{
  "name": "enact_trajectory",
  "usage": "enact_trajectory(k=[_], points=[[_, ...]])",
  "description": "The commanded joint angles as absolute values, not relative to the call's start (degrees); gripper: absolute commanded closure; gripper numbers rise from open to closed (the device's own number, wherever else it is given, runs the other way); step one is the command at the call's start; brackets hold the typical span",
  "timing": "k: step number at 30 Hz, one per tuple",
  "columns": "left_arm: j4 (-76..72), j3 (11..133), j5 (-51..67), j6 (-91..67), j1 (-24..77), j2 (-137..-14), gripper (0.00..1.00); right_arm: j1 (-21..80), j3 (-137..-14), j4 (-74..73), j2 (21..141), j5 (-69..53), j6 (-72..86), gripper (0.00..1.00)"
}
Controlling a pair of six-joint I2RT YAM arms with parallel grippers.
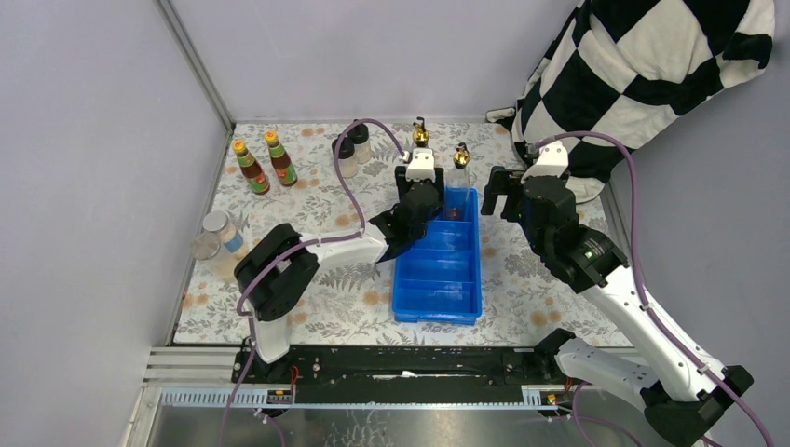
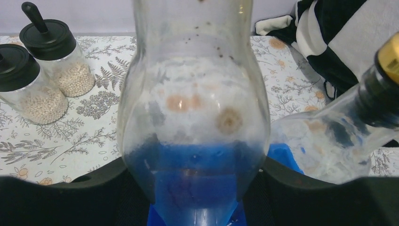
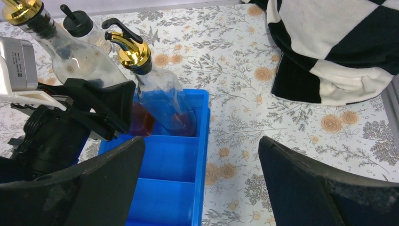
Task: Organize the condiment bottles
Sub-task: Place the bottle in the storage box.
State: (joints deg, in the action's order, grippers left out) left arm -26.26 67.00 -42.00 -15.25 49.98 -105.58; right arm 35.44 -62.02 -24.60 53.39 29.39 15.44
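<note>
Top external view gives us the table [image 1: 307, 307] with the blue tray [image 1: 438, 296] lying lengthwise near its middle, short ends toward the near and far edges. The left gripper [image 1: 420, 177] hangs over the tray's far end, clamped on a spout bottle [image 2: 193, 94]. The right gripper [image 1: 503, 194] waits just beside the tray's far right corner, fingers wide apart and empty.

The held bottle's long axis runs close to upright, gold spout up, base down inside the far compartment. We cannot tell whether the base touches the floor. We judge that letting go turns on that, because a hanging base would drop or tip.

A second spout bottle [image 3: 160, 94] already sits in the same compartment, to the right of the held one and close to it. It leans, spout up. The left gripper is the nearer hand to it.

Still outside the tray:
- black-capped pair [image 1: 352, 149], far edge
- sauce pair [image 1: 265, 163], far left corner
- jars [image 1: 219, 242], left edge
</note>
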Motion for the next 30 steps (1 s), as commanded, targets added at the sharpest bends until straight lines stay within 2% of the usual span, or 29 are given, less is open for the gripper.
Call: enact_trajectory(k=[1, 30], points=[[-32.54, 67.53, -44.2, -16.78, 49.61, -108.36, 0.71, 35.08, -61.43, -23.16, 53.75, 28.86, 15.03, 0.02], [-36.13, 70.28, -44.43, -10.47, 47.81, -111.86, 0.73, 35.14, -59.94, -21.78, 54.49, 27.57, 15.12, 0.02]])
